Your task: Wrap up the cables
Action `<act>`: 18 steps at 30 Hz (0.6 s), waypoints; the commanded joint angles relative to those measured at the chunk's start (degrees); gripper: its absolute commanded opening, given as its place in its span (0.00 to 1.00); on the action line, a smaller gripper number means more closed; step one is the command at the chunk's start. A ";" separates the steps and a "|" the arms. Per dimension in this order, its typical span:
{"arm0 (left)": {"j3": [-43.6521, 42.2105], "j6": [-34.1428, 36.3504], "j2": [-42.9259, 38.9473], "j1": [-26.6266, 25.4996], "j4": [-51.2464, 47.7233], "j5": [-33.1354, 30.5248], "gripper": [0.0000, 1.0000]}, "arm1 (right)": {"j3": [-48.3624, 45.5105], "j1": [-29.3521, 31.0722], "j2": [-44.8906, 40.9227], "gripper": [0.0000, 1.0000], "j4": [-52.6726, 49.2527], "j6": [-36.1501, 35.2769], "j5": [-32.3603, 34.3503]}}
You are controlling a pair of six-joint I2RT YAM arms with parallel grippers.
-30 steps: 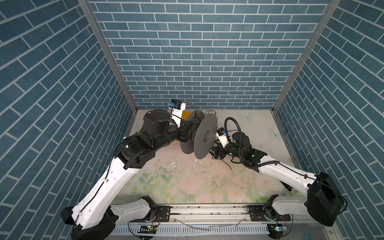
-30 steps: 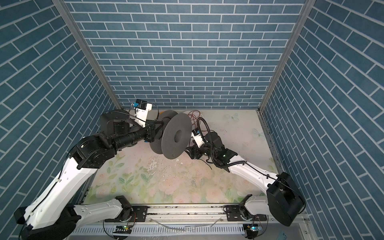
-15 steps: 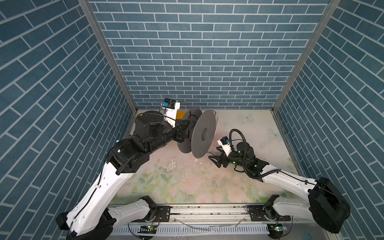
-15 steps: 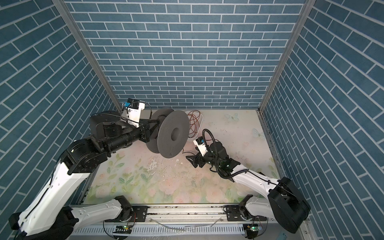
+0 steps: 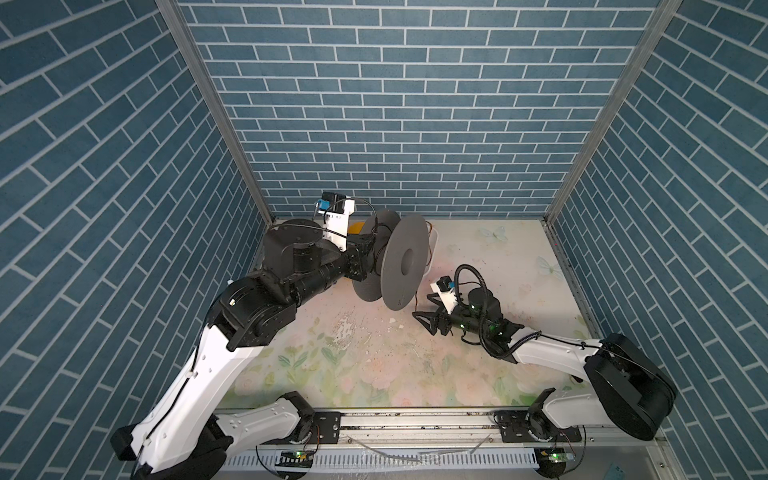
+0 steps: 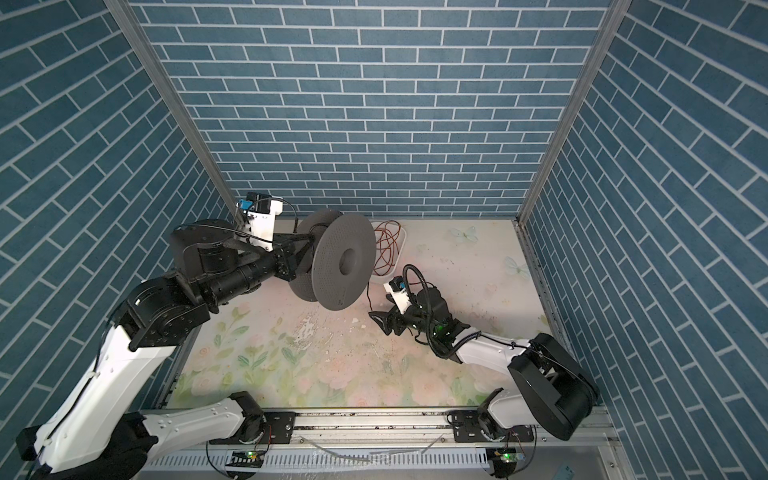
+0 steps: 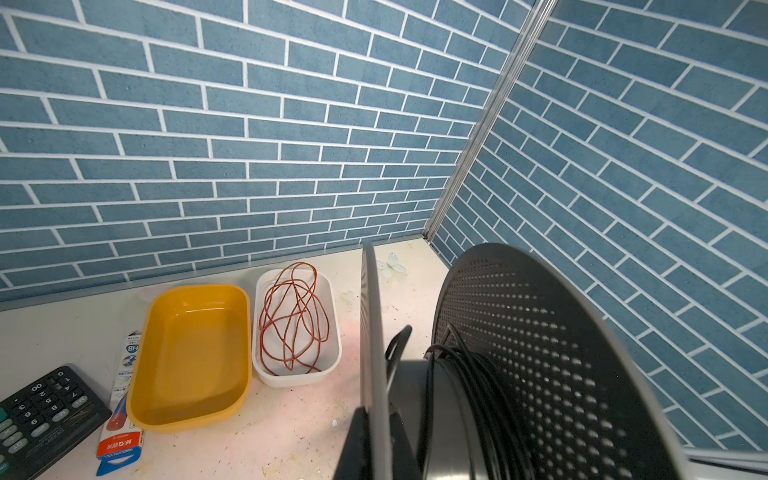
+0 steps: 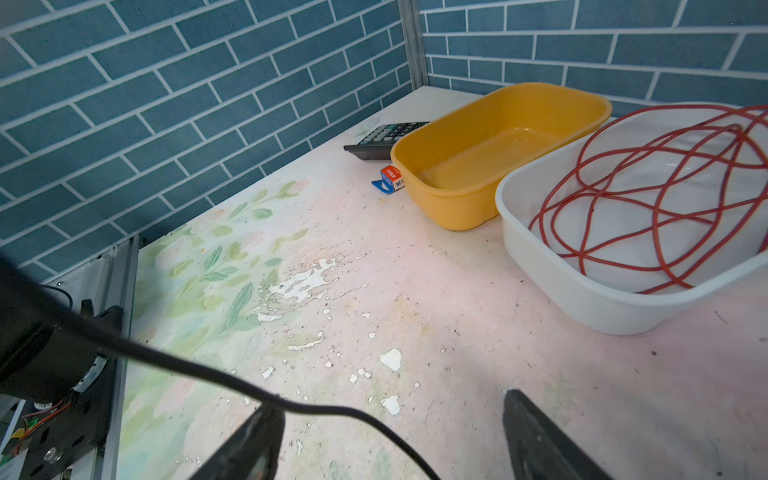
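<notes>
Nearest, the right gripper [image 5: 426,313] hung low over the table [image 5: 332,353], jaws wide apart. A free stretch of the cables [image 8: 187,365] ran slantwise across them and up toward the grey spool [image 5: 405,262]. Further back, the left gripper [image 7: 376,449] was clamped on one flange and held the spool off the table, axle roughly level, with more cord coiled round its hub. Behind sat a white tray [image 7: 299,378] of reddish wire [image 7: 293,316].

We see the long, thin, flexible black cord [image 7: 468,388] wound in several loose turns around the hub of the grey perforated plastic spool [image 7: 540,353], at the far middle above the surface. A slack tail hangs down on the spool's right.
</notes>
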 commanded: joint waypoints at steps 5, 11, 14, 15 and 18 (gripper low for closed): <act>1.94 -1.71 -0.36 -0.05 5.17 0.43 0.00 | 2.42 0.77 4.02 0.78 7.15 -0.67 -3.73; 1.39 -1.88 -0.10 -0.05 5.75 0.29 0.00 | 7.31 0.85 9.55 0.71 9.87 0.49 -5.78; 1.15 -1.90 -0.14 -0.05 5.76 0.14 0.00 | 8.64 1.07 12.16 0.65 11.94 1.64 -6.71; 1.17 -1.85 -0.11 -0.05 5.77 0.01 0.00 | 8.77 1.10 12.93 0.63 12.65 2.05 -6.83; 1.13 -1.79 -0.16 -0.05 5.59 -0.17 0.00 | 9.31 1.46 14.55 0.57 13.95 2.96 -7.17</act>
